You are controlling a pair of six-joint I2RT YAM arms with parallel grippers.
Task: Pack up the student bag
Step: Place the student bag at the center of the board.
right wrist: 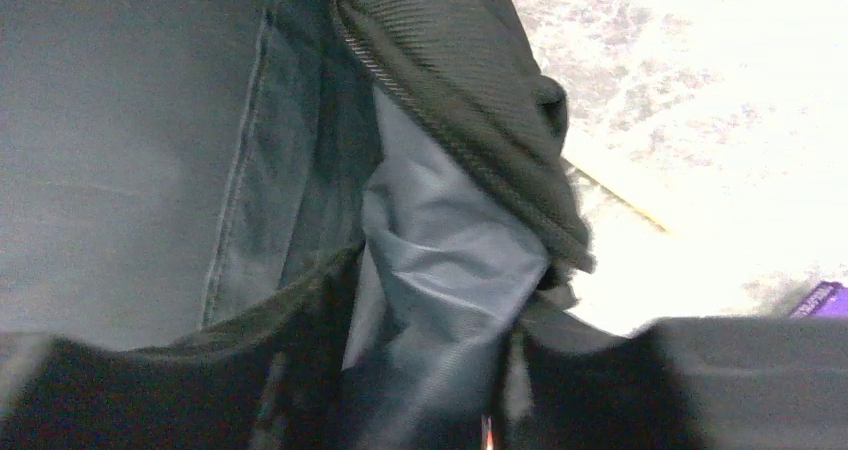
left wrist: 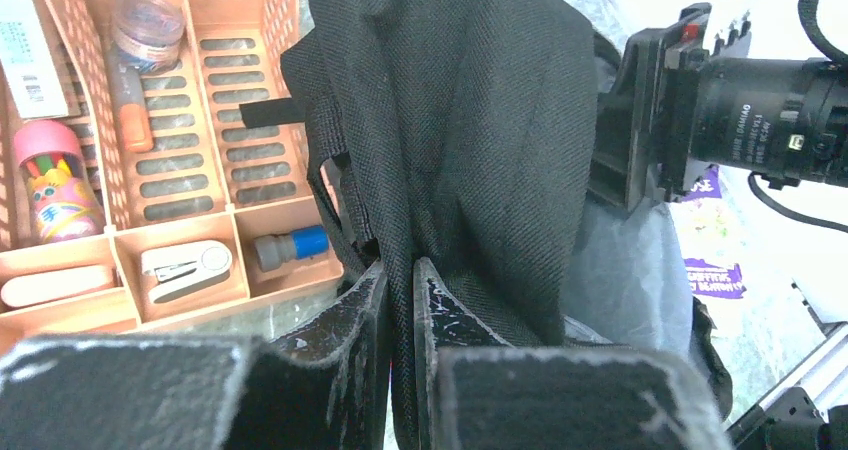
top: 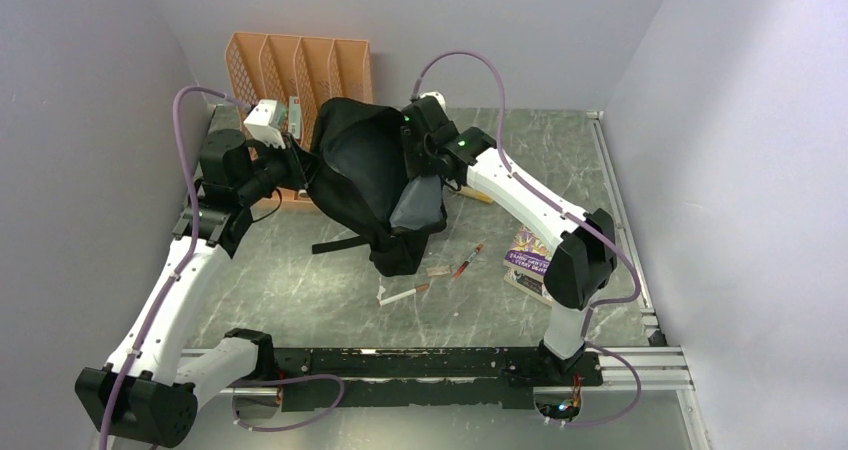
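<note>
At the middle of the overhead view, the large black soft fabric student bag (top: pixel 365 165) slumps on the grey marbled surface (top: pixel 300 270). Its mouth is raised between the two arms and its pale grey lining shows. The left pincer (left wrist: pixel 400 270), at the bag's left edge, is closed narrow on a fold of the black weave. The right pincer (right wrist: pixel 435 370) sits at the bag's right edge. Its jaws stand apart with a fold of the grey lining between them, and whether they press it I cannot tell.

In the upper left of the overhead view, behind the bag, stands an orange slotted plastic organiser (top: pixel 300 65). In the left of the left wrist view its compartments hold:
- a pink round tub of coloured pens (left wrist: pixel 55 185), with red print too small to read
- a white stapler (left wrist: pixel 185 268)
- a grey and blue cylinder (left wrist: pixel 290 245)
- an orange marker (left wrist: pixel 130 105)

At the upper right of that view is the black motor housing of the right gripper. It carries small white lettering that cannot be made out.

Lower right of the bag in the overhead view, a white pen (top: pixel 403 293) and a red pen (top: pixel 467 260) lie apart from it. Beyond them, toward the right, is a purple paperback book (top: pixel 528 255), partly under the right arm, and its pale cover lettering is not legible. A yellow pencil (top: pixel 478 196) lies just right of the bag, beneath the same arm.
</note>
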